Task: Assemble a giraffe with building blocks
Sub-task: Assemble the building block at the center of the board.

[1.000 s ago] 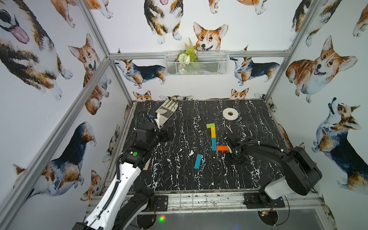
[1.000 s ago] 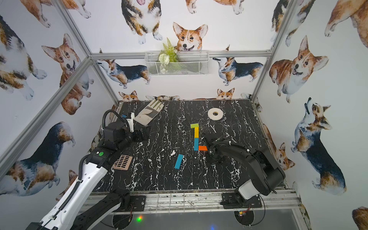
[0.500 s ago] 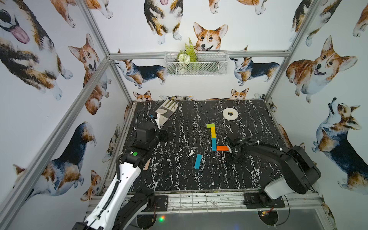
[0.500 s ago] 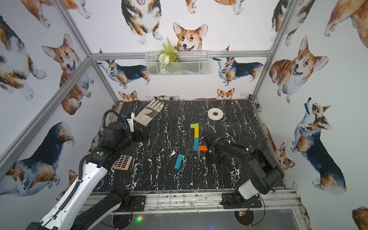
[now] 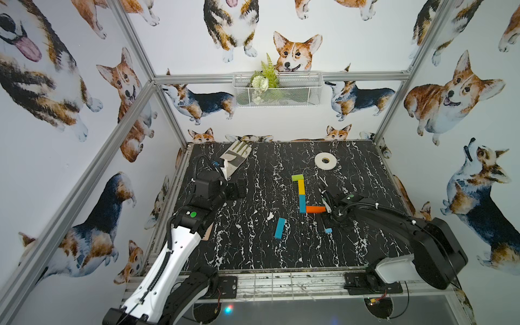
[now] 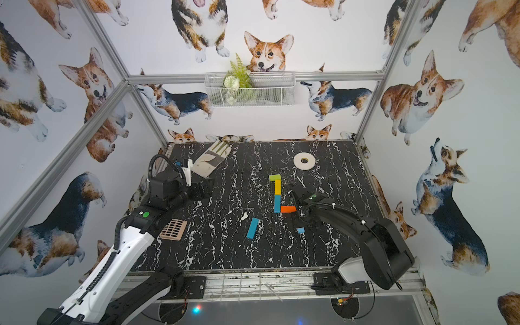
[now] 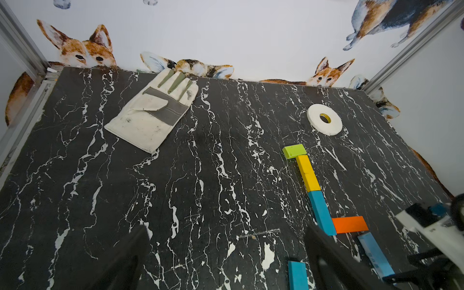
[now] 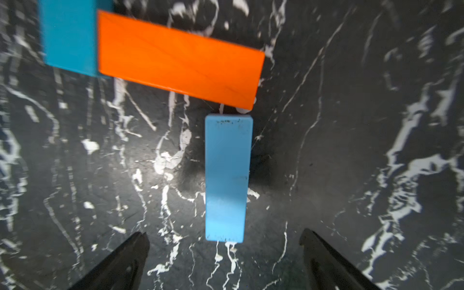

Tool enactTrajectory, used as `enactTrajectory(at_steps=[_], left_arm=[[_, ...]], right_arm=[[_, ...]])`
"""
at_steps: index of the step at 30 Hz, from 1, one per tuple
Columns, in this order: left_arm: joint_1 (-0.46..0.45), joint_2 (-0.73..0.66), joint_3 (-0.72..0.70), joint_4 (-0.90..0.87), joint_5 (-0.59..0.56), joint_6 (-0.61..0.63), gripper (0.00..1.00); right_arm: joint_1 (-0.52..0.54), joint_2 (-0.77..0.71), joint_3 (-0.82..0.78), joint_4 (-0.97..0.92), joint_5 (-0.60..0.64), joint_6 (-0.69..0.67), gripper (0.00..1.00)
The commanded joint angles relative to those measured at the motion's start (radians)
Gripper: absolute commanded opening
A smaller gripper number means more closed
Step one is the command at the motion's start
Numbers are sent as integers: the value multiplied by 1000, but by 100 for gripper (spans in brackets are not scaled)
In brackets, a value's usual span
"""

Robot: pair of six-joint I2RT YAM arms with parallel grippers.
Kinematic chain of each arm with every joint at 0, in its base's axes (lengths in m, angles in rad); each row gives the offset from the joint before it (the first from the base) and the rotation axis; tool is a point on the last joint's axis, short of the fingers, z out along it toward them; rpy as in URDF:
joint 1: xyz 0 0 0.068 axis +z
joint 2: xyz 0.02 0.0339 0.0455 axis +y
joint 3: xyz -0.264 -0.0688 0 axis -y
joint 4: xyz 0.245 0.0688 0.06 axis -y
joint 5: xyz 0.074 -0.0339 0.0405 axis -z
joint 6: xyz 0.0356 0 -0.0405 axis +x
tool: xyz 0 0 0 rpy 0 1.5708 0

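Blue block (image 8: 227, 178) flat by orange block (image 8: 179, 57), R gripper (image 8: 223, 234) wide open, empty

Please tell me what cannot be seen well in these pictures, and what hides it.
Blue block by the right arm: in both top views the arm covers all but one end.
Loose blue block: left wrist view, cut by the picture's edge.
Tan grid piece: in a top view, too small to identify.
Orange block: right wrist view, blurred; contact with the first blue block unclear.
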Motion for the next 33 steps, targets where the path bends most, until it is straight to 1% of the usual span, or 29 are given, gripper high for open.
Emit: enactTrajectory(at_steps=[1,4,5,8,10,14,17,21,24,27,31,33], left_arm=[[-75,74,23,-2,82,58,100],[-242,200,103,-118,36,135,100],[-319,263,143,-181,19,154,100],[-469,364,198,-281,-37,154,100],[-547,388,204,-319,-118,102,100],[-625,397,177,-366,-178,-14,99],[-685,432,121,-343,-195,-123,100],[-752,525,76,-281,-233,-261,100],[-764,615,89,-268,-243,-373,100],[-784,676,121,-280,-279,-419,97],[-787,759,153,-279,-275,-429,92],[-784,790,160,-268,-272,-428,87]], right_arm=[[2,-161,58,-116,76,62,100],[2,-286,104,-178,77,96,100],[1,-310,118,-203,77,130,100],[0,-361,122,-233,-27,148,100],[1,-388,88,-224,-119,122,100],[0,-477,-10,-182,-137,158,100],[1,-521,-45,-188,-77,209,100],[-2,-480,-37,-236,-9,234,100],[-4,-454,-31,-227,-16,235,100],[-12,-457,-28,-224,-12,223,100],[-28,-487,-40,-211,-27,222,100],[-29,-502,-40,-214,-29,223,100]])
